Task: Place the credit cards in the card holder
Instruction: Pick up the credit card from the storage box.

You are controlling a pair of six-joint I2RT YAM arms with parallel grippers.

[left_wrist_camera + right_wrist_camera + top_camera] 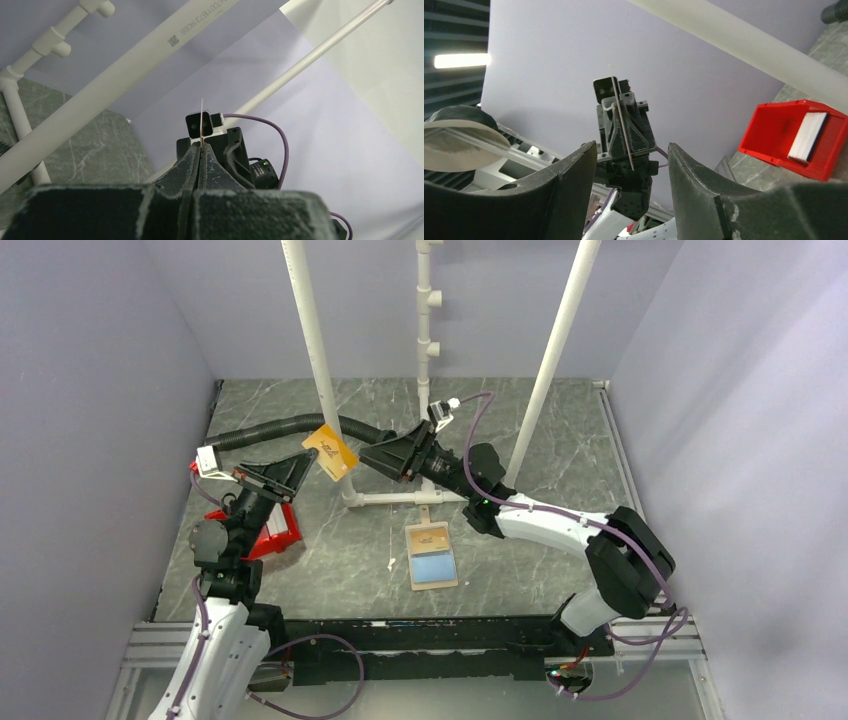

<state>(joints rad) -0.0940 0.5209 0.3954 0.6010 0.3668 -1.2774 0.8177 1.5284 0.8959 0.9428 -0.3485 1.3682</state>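
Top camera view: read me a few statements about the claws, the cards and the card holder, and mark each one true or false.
1. The left claw is shut on an orange card, holding it in the air. True.
2. The right claw is shut on that card too. False: it is open, its fingers apart, facing the card.
3. The card holder lies open on the table. True.
4. The red bin is empty. False: a stack of cards sits in it.

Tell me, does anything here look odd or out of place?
An orange card hangs tilted in mid-air, pinched by the left gripper, facing the open right gripper. The card holder lies open on the table; nothing looks spilled.
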